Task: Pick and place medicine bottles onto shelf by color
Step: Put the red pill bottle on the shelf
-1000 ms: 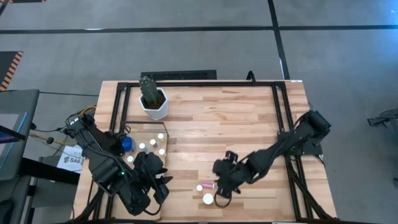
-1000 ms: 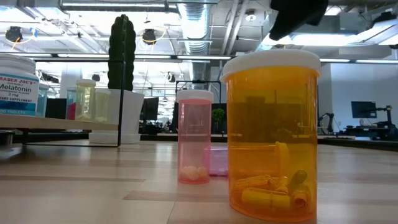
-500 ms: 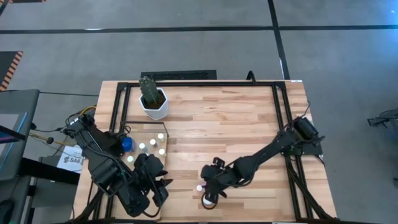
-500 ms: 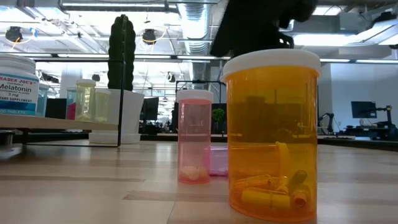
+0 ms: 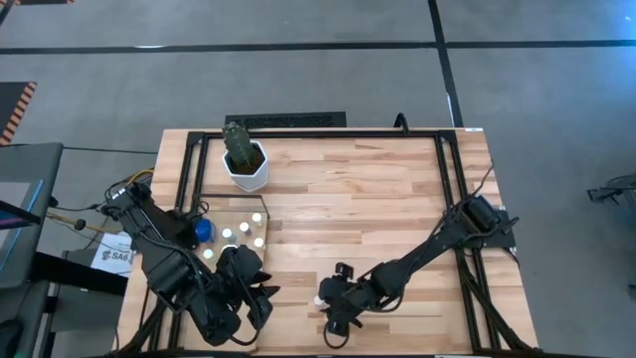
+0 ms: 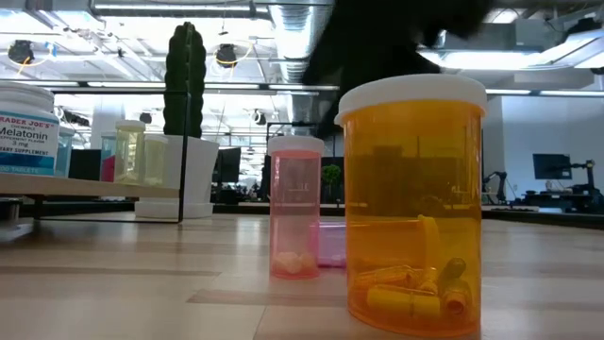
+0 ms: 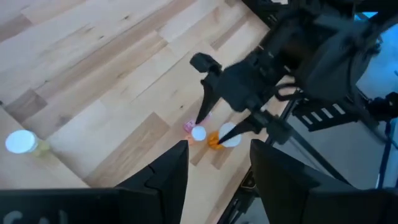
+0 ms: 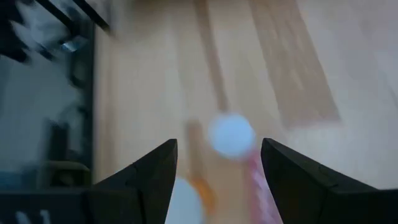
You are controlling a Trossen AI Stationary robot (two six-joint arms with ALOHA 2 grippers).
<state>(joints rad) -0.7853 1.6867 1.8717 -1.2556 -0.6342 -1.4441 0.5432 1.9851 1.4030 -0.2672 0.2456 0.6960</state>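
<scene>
Amber plastic fills the low view: an amber bottle [image 6: 413, 203] with a white cap stands upright on the wooden worktop [image 6: 142, 283], pills lying in its bottom. Behind it stands a slimmer pink bottle [image 6: 295, 208], also upright, and a second pink bottle [image 6: 330, 244] lies on its side just behind that one.

In the high view these three sit near the front edge of the worktop [image 5: 368, 189], mostly hidden under the right tool [image 5: 333, 316], which hangs over them with its fingers spread and nothing between them. The left wrist view shows the same tool [image 7: 233, 118] above the amber bottle [image 7: 214, 140] and the standing pink bottle [image 7: 194, 130].

The left tool [image 5: 260, 296] waits at the front left; its fingers stand apart, empty. Beside it lies the pale shelf [image 5: 260, 231], carrying several white-capped bottles [image 5: 244, 231] and a blue-capped one [image 5: 203, 232]. A white pot [image 5: 246, 171] with a cactus [image 5: 238, 141] stands behind the shelf.
</scene>
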